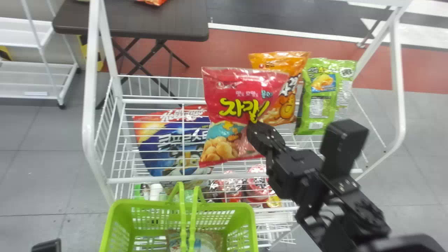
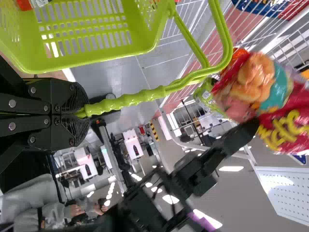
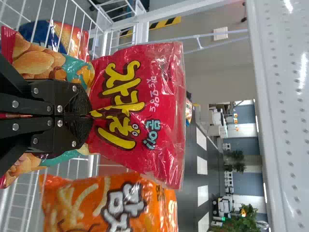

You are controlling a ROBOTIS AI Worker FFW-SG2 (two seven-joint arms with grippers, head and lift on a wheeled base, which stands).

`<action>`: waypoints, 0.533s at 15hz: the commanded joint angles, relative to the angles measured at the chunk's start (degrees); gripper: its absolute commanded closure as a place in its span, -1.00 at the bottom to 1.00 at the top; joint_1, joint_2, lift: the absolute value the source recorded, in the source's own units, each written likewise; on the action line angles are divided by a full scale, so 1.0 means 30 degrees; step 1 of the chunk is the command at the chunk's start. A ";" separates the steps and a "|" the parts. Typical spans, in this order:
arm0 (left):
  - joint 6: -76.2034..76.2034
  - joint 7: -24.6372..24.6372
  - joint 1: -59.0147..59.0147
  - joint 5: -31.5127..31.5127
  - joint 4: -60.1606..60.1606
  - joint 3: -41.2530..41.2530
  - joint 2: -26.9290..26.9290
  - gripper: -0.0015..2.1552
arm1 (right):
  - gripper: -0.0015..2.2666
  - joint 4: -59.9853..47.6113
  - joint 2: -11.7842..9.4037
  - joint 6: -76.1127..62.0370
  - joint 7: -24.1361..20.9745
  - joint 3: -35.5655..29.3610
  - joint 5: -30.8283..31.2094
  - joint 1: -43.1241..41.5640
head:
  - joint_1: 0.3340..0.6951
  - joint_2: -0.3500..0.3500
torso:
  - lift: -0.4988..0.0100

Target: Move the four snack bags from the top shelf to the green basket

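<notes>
Now my right gripper clamps the red bag, my left gripper the basket handle; orange bag and green bag await.

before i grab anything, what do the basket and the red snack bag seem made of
Green basket: probably moulded plastic, satin finish, given its smooth slotted walls. Red snack bag: glossy, flexible plastic film, perhaps foil-lined, given its creases and glints.

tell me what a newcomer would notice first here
Probably the red snack bag, held by the right hand and partly hiding the orange bag in the head view. Next, the bright green basket at that view's bottom edge, its handle clamped in the left hand.
</notes>
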 commanded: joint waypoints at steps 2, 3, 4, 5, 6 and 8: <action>0.0139 0.0004 0.0106 -0.0007 -0.0097 0.0093 -0.0037 0.08 | 0.80 -0.2460 -0.0001 0.3615 0.1089 -0.2187 -0.0744 0.2481 | 1.00 -0.80 | 0.96; 0.0139 -0.0025 0.0135 -0.0007 -0.0127 0.0093 -0.0037 0.08 | 0.80 -0.2840 -0.0001 0.5725 0.1792 -0.2744 -0.0744 0.2833 | 1.00 -0.86 | 0.96; 0.0139 -0.0055 0.0223 -0.0007 -0.0185 0.0123 -0.0066 0.08 | 0.80 -0.3016 -0.0001 0.7541 0.2495 -0.3125 -0.0744 0.3008 | 1.00 -0.99 | 0.96; 0.0139 -0.0084 0.0281 -0.0007 -0.0214 0.0211 -0.0125 0.08 | 0.80 -0.3133 0.0029 0.9240 0.3081 -0.3476 -0.1066 0.3096 | 1.00 -1.00 | 0.96; 0.0139 -0.0113 0.0281 -0.0007 -0.0244 0.0211 -0.0183 0.08 | 0.80 -0.3104 0.0029 1.0353 0.3579 -0.3623 -0.1330 0.3213 | 1.00 -1.00 | 0.96; 0.0081 -0.0172 0.0311 -0.0065 -0.0244 0.0152 -0.0330 0.08 | 0.80 -0.2430 -0.0001 1.0471 0.4458 -0.3652 -0.1418 0.3389 | 1.00 -1.00 | 0.96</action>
